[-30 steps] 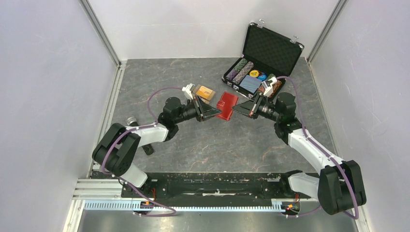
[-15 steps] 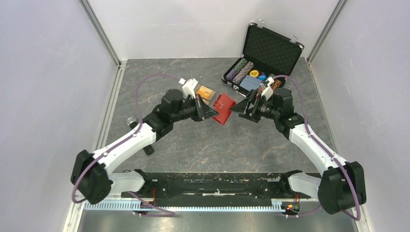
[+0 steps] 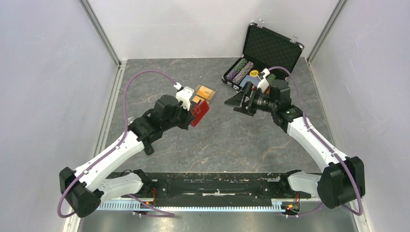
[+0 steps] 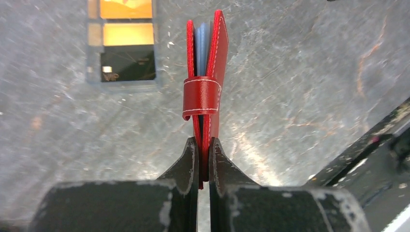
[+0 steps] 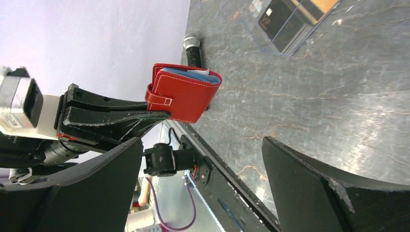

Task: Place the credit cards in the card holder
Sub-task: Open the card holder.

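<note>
Credit cards (image 4: 128, 35) — topmost cropped; card holder (image 4: 217, 58) base hidden in left gripper (image 4: 203, 145).

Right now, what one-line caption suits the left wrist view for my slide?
Left tool shut on the folded red card holder, credit cards lie in a clear tray beyond.

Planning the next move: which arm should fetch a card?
Right. The right gripper is open and empty; the left gripper is clamped on the wallet. The cards lie untouched.
</note>
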You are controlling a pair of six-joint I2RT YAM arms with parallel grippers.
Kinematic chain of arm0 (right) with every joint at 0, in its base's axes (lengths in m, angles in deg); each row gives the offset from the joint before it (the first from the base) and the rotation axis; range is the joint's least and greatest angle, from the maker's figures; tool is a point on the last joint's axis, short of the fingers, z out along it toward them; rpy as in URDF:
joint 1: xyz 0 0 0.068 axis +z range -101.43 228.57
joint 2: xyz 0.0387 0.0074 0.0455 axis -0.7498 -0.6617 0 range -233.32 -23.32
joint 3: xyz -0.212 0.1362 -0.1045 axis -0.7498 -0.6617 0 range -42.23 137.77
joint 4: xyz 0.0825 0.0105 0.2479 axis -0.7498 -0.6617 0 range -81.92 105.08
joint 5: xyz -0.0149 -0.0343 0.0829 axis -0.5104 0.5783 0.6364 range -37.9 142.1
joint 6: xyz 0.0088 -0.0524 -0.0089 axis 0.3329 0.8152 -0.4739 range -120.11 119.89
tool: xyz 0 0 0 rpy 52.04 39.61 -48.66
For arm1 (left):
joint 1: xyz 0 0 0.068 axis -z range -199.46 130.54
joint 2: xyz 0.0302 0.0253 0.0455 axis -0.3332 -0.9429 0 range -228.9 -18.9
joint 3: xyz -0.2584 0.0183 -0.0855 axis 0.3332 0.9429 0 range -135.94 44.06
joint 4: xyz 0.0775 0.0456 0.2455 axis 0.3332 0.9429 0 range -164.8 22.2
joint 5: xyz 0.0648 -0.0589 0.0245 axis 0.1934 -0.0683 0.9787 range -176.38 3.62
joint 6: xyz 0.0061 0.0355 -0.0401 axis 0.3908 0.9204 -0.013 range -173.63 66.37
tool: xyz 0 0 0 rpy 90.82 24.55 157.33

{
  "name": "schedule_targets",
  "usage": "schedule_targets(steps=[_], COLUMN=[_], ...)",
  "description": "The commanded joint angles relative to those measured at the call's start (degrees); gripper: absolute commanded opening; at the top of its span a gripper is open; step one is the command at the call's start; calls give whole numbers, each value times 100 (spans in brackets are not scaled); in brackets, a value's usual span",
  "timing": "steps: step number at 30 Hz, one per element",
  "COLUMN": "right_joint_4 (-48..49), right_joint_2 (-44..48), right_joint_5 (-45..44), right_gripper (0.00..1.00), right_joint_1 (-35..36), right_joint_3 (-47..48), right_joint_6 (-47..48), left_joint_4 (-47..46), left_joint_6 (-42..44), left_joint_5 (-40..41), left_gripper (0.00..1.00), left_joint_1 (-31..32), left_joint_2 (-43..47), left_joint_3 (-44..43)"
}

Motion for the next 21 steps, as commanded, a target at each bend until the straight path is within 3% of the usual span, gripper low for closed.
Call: schedule_targets(steps=[1, 5, 9, 16, 21], right_joint_4=[243, 346, 957, 1114, 1218], right_joint_2=[-199, -428, -659, -1016, -1221], right_joint_5=[230, 195, 285, 326, 392], right_gripper=[96, 97, 98, 98, 98], right_joint_1=[272, 602, 857, 1193, 1389], right_joint_3=[284, 431, 528, 793, 742], right_joint_6=[-308, -502, -955, -1236, -1502], left_joint_4=[-183, -177, -198, -438, -579], left_joint_6=[1754, 2726, 3497, 4233, 4637], left_joint_5=[231, 173, 704, 2008, 2502], left_gripper=[2, 2, 2, 2, 2], left_joint_1=[89, 376, 875, 1710, 2081], left_joint_2=[457, 581, 638, 605, 437], left_joint_3=[58, 124, 208, 183, 148])
